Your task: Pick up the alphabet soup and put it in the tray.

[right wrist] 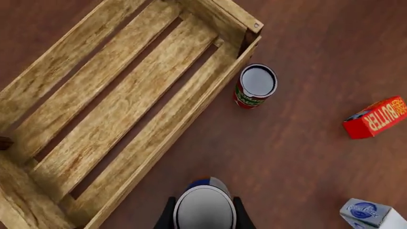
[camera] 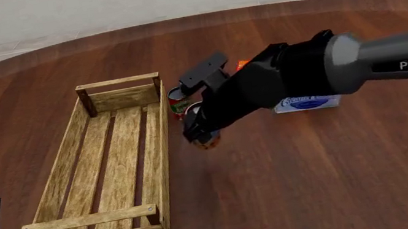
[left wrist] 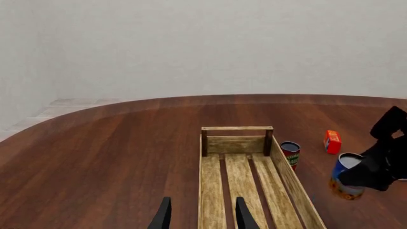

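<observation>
The tray (camera: 73, 174) sits empty on the desk (camera: 323, 181). Just beside its right wall, the right gripper (right wrist: 205, 214) clamps the alphabet soup (left wrist: 346, 177); carrying it over and releasing remain. The left gripper (left wrist: 202, 215) hangs spread, holding nothing, off to the left of the tray.

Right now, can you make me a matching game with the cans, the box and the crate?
Things:
1. alphabet soup
2. red-and-green can
3. butter box
4. tray

Descriptions:
A. red with orange, lying on the table
B. between the right tool's fingers
C. light wood, nothing inside
D. standing just outside the crate's far corner

Pairs: 1-B, 2-D, 3-A, 4-C
</observation>
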You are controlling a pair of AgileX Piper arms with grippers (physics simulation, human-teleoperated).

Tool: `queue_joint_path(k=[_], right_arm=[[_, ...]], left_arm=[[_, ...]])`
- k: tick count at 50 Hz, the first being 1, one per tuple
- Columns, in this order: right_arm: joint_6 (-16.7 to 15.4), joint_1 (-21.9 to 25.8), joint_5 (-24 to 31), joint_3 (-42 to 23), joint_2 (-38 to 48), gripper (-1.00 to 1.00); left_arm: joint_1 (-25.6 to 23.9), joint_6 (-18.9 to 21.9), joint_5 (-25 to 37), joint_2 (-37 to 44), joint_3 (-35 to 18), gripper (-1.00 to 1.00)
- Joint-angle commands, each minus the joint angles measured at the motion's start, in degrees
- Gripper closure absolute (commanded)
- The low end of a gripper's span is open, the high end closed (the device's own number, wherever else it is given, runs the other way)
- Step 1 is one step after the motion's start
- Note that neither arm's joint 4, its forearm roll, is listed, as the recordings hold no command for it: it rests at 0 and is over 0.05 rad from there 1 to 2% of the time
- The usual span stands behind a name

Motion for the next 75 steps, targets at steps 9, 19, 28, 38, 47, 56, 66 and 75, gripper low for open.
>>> queue_joint_path(k=[9,19,28,38,47,56,66,75], right_arm=[[-0.6,1.7,5.3,-2.1,-7.0,1.0],[-0.4,3.3,6.5,-3.2,-8.9,1.0],[0.2,5.6,7.0,-4.7,-9.6,1.0],[0.7,8.6,6.9,-6.6,-8.7,1.0],[0.6,10.4,7.7,-9.3,-7.5,1.0],[0.5,12.0,8.1,-11.4,-5.8,1.0],[1.0,13.7,8.3,-13.8,-3.6,1.0],[1.2,14.7,8.3,-15.5,-1.9,1.0]], left_arm=[[0.0,0.0,0.1,0.0,-0.1,-1.0],[0.0,0.0,-0.1,0.0,0.1,-1.0],[0.0,0.0,-0.2,0.0,0.2,-1.0],[0.0,0.0,-0.4,0.0,0.4,-1.0],[0.0,0.0,-0.4,0.0,0.4,-1.0],[0.0,0.0,-0.4,0.0,0.4,-1.0],[0.0,0.0,-0.4,0.0,0.4,-1.0],[0.0,0.0,-0.4,0.0,0.4,-1.0]])
